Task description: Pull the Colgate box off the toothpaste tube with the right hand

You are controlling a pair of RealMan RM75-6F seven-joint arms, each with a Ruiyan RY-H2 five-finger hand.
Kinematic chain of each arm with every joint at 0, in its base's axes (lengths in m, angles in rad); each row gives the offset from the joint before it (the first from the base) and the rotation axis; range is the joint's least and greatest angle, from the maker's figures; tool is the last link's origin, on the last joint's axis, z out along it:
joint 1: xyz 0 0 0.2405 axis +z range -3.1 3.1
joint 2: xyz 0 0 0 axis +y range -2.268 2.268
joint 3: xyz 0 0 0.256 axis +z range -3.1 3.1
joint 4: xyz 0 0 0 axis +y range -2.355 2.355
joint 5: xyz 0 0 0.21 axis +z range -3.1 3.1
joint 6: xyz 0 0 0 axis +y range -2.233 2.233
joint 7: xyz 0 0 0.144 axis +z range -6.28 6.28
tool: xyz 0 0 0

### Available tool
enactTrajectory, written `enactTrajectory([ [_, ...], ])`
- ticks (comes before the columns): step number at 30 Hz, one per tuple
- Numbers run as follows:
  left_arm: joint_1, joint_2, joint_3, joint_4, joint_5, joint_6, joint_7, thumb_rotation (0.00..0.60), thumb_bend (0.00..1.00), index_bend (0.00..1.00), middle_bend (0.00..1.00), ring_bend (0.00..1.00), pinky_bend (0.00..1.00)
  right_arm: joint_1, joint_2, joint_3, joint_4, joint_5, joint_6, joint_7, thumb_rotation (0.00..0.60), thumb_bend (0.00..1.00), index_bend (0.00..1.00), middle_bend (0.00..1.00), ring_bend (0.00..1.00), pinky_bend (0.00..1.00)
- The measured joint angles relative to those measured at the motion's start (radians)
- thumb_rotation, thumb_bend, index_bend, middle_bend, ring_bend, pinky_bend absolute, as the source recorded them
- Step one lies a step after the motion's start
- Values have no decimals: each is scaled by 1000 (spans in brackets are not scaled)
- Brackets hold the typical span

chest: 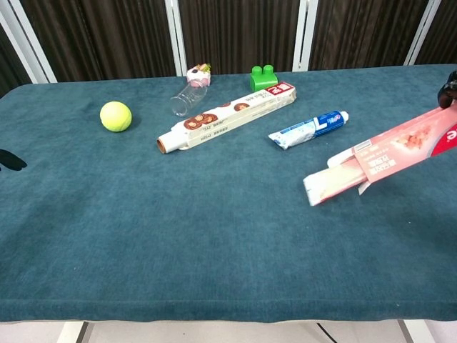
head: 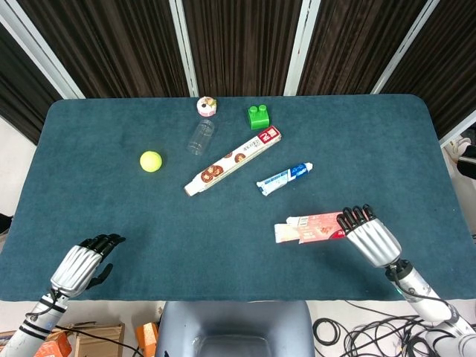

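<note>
The red and white Colgate box (head: pixel 309 227) (chest: pixel 378 165) is lifted off the table, its open flap end pointing left and tilted down. My right hand (head: pixel 368 235) grips its right end at the front right; in the chest view only a fingertip (chest: pixel 450 87) shows at the right edge. The blue and white toothpaste tube (head: pixel 284 178) (chest: pixel 308 129) lies bare on the cloth, apart from the box and behind it. My left hand (head: pixel 82 263) hovers at the front left edge, half open, holding nothing.
A long biscuit box (head: pixel 233 160) (chest: pixel 227 117) lies diagonally mid-table. Behind it are a clear cup (head: pixel 200 136) on its side, a small pink-topped item (head: pixel 207 105) and a green block (head: pixel 259 117). A yellow ball (head: pixel 151 161) (chest: pixel 116 116) sits to the left.
</note>
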Motion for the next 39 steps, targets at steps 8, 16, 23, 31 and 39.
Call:
enactTrajectory([
  [8, -2, -1, 1, -3, -2, -8, 8, 600, 456, 223, 230, 242, 438, -11, 30, 12, -29, 3, 48, -2, 600, 337, 515, 476, 455, 542],
  [16, -5, -3, 1, -4, -4, -16, 14, 600, 456, 222, 231, 242, 437, -45, 138, 46, -241, 50, 81, -18, 600, 337, 520, 476, 455, 542],
  [23, -6, -5, 1, -7, -3, -18, 21, 600, 457, 223, 231, 242, 438, -81, 235, 43, -473, 108, 28, 15, 600, 337, 516, 476, 455, 542],
  [31, -6, -3, 2, -6, -2, -18, 17, 600, 457, 223, 230, 242, 438, -88, 203, -16, -501, 154, -111, 341, 600, 337, 476, 476, 445, 523],
  [39, -6, 0, 3, -9, -2, -18, 13, 600, 457, 223, 231, 242, 438, -98, 87, -83, -342, 159, -228, 551, 600, 337, 392, 442, 362, 361],
])
